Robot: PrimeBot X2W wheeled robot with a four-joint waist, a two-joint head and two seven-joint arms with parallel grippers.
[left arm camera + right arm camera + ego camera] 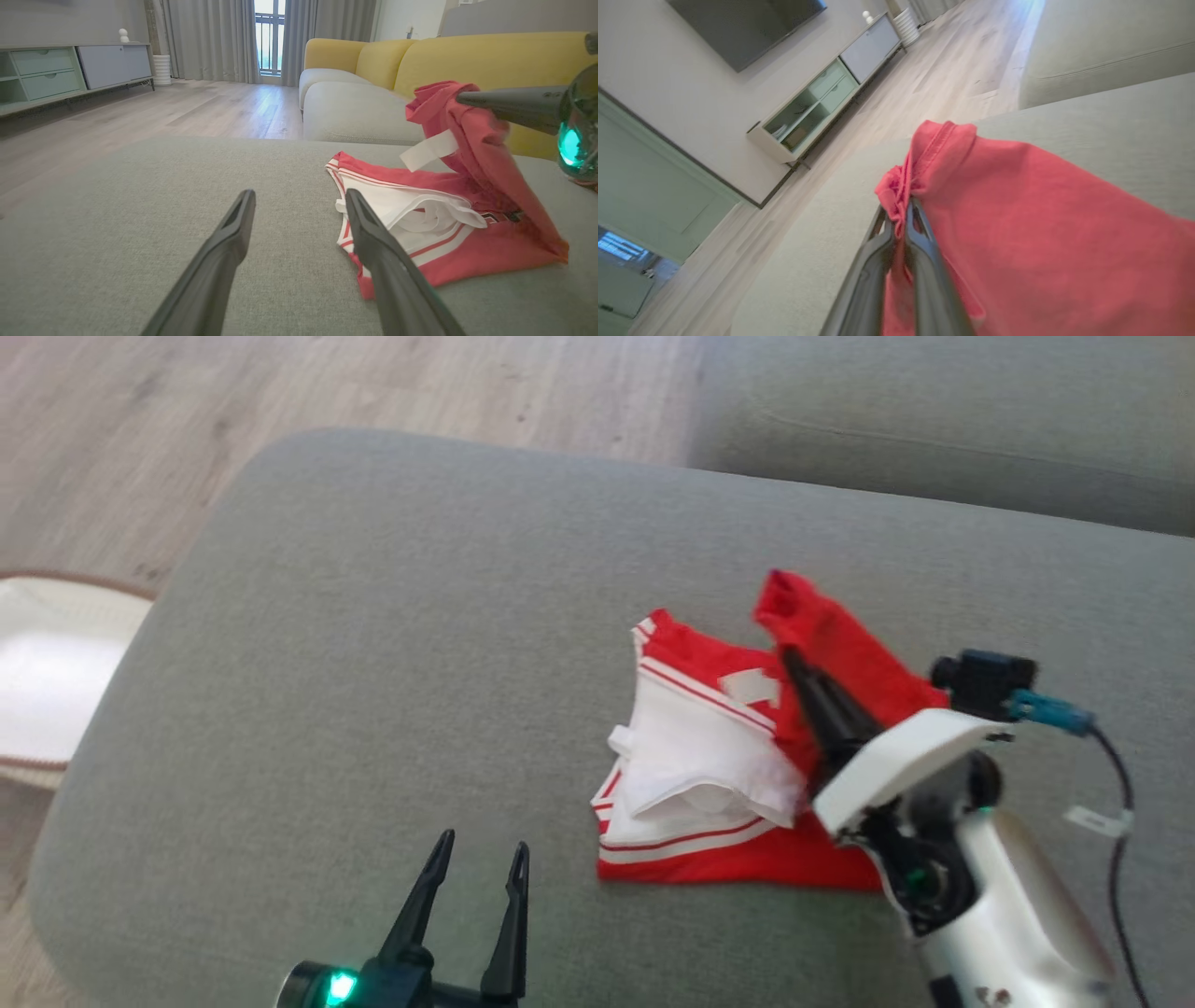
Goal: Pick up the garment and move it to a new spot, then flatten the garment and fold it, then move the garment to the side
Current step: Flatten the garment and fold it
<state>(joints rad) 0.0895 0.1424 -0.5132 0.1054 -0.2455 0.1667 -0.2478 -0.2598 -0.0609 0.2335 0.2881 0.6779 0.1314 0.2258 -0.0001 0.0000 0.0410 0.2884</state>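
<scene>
My left gripper (485,847) hovers near-left over the grey cushion (373,644), fingers spread, holding nothing. Right of it, the red-and-white garment (709,756) lies partly folded. My right gripper (794,661) pinches its raised red far edge.

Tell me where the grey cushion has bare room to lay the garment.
The cushion is bare across its left half, from its rounded edge to the garment, ahead of the open left gripper. Crowded: the right side, where the right gripper pinches it.

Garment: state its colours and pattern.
The garment is red with white stripes and white inside; clearest in head view.
</scene>
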